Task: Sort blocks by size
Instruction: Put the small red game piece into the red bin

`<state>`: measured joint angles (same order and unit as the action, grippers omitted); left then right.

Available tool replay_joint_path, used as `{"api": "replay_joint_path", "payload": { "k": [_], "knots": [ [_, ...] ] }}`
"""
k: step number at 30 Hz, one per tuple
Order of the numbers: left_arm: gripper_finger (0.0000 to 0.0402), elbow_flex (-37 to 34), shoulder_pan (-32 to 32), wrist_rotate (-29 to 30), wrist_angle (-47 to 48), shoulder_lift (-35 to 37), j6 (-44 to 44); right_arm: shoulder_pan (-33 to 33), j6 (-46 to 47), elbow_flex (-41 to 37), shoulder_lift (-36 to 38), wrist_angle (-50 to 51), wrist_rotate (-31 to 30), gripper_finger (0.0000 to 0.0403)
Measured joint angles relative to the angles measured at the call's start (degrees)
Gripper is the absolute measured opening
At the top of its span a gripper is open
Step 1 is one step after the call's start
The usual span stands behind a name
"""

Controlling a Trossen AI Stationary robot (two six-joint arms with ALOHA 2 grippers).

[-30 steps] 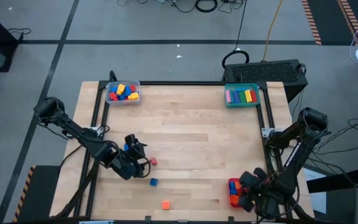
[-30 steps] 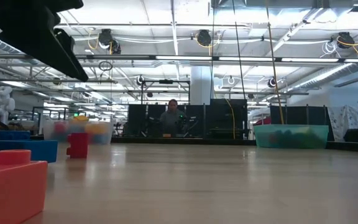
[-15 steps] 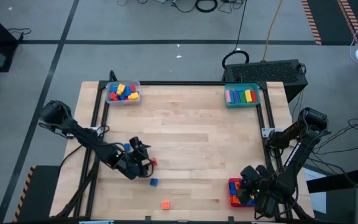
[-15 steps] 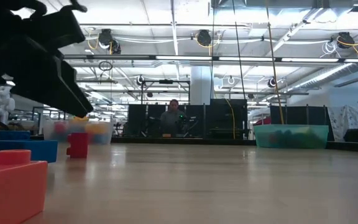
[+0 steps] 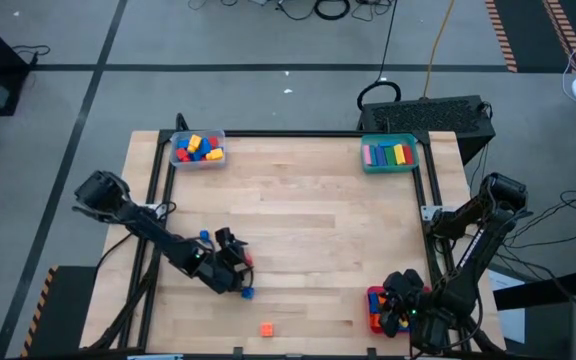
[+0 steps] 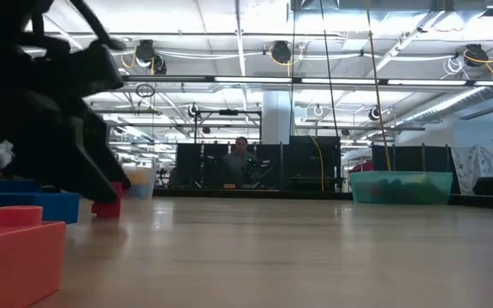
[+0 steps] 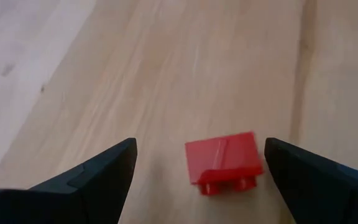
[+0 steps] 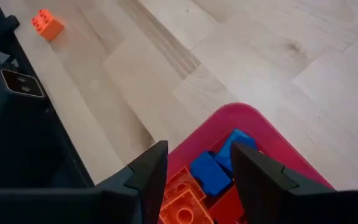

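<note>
Left gripper (image 7: 194, 163) lowered, spread around red block (image 7: 224, 162) | 3 loose blocks | right gripper (image 8: 192, 173) unclear

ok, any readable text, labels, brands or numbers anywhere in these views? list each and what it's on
None readable in any view.
Red block between the open left tool's fingers: plain, no print.
Blocks in the red tray under the right tool: studs only, no legible marks.
Orange block: too small to tell.
Small plate on the dark table-edge frame: no legible marking.
Room behind the table: any signs too far to read.

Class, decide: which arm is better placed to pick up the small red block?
Left: its open gripper hangs just above the red block. The right gripper is over the red tray.
</note>
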<state>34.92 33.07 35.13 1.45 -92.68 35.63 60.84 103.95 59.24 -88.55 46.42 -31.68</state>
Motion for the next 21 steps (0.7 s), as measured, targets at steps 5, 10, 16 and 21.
{"api": "replay_joint_path", "payload": {
  "k": [5, 10, 16, 21],
  "knots": [
    [0.0343, 0.0, -0.58, -0.11, 0.53, -0.72, 1.61, 0.0, 0.09, 0.0, 0.0, 0.01, -0.02, 0.016],
    [0.0261, 0.0, -1.42, -0.85, 0.72, -0.7, 3.53, 0.0, 0.28, 0.0, 0.0, -0.08, -0.84, 0.016],
    [0.014, 0.11, -2.81, -4.64, 0.06, -0.57, 2.49, -0.01, -0.32, 0.0, 0.0, -2.2, -4.78, 0.016],
    [0.014, 0.1, -4.04, -7.14, -2.02, -0.57, 1.17, -0.53, -6.98, 0.0, 0.0, -4.49, -9.18, 0.016]
  ]
}}
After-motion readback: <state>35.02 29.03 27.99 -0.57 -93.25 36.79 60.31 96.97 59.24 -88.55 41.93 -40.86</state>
